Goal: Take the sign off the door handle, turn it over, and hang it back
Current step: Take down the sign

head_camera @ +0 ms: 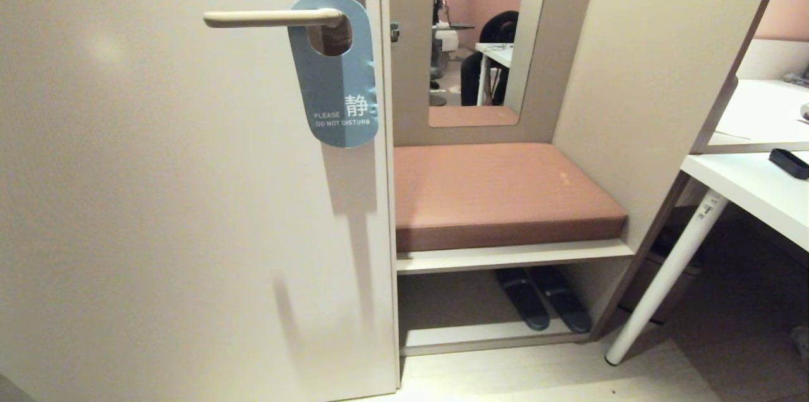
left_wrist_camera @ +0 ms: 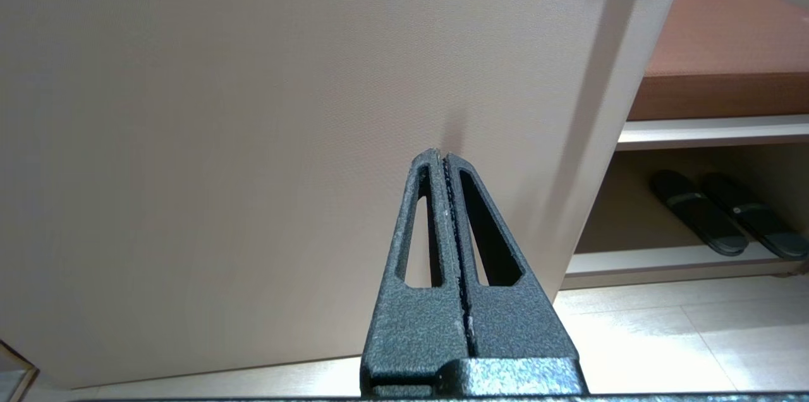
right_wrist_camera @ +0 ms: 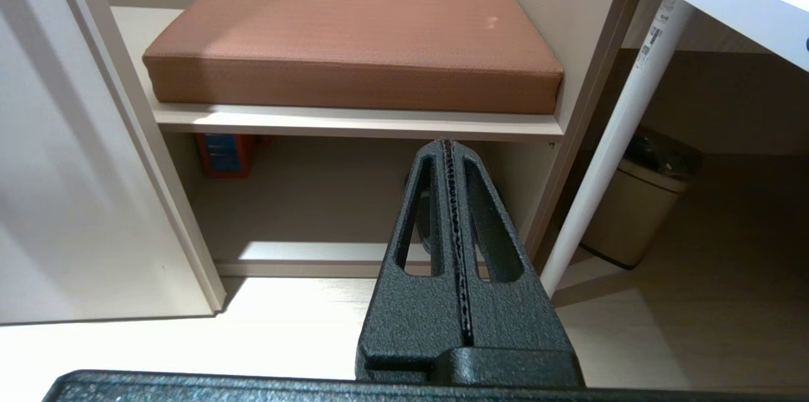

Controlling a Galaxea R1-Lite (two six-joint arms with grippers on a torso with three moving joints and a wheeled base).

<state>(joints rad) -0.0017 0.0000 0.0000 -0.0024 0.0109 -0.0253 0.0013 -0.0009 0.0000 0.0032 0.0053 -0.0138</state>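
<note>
The sign (head_camera: 338,92) hangs by its round hole on the door handle (head_camera: 268,18), blue face out, reading "PLEASE DO NOT DISTURB". The cream lever juts left from a brownish backplate near the door's right edge. Neither arm shows in the head view. My left gripper (left_wrist_camera: 441,155) is shut and empty, low in front of the cream door (left_wrist_camera: 253,136), far below the handle. My right gripper (right_wrist_camera: 447,144) is shut and empty too, pointing at the shelf under the bench cushion (right_wrist_camera: 354,35).
Right of the door stands a niche with a brown cushion (head_camera: 499,190), a mirror (head_camera: 471,35) above it and dark slippers (head_camera: 540,298) below. A white desk (head_camera: 752,190) with a slanted leg (head_camera: 663,279) stands at the right, a bin (right_wrist_camera: 638,212) beneath.
</note>
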